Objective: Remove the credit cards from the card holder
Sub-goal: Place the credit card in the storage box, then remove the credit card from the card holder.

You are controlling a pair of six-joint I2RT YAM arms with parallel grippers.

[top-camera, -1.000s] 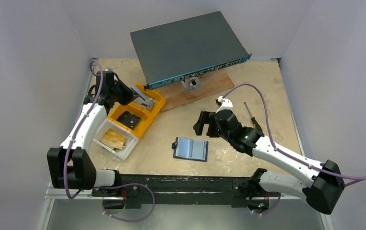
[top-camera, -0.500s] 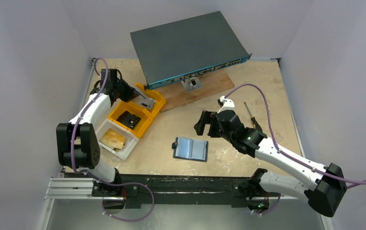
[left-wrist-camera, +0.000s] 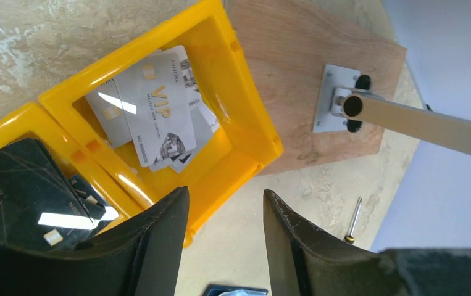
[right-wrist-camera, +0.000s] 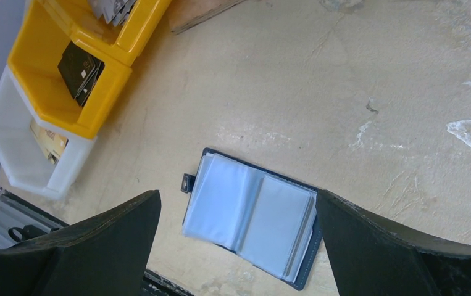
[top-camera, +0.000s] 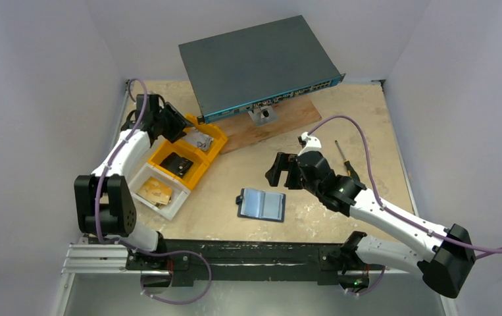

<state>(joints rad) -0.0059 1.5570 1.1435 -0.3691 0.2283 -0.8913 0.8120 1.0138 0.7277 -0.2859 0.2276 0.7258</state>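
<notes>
While the left gripper [left-wrist-camera: 225,194] hangs jaws-apart and empty over the yellow bin [left-wrist-camera: 251,117] holding the credit cards [left-wrist-camera: 155,117], the card holder [right-wrist-camera: 251,216] lies open on the table [right-wrist-camera: 344,92] under the right gripper [right-wrist-camera: 237,197], jaws spread wide too.

the yellow bins [left-wrist-camera: 251,123] are shiny smooth plastic. the credit cards [left-wrist-camera: 158,117] look smooth and glossy too. the board [left-wrist-camera: 294,61] is plain dull wood. the table [right-wrist-camera: 344,74] is rough and patchy. the card holder [right-wrist-camera: 251,216] has clear, shiny sleeves. the bracket [left-wrist-camera: 325,117] is bare metal.
</notes>
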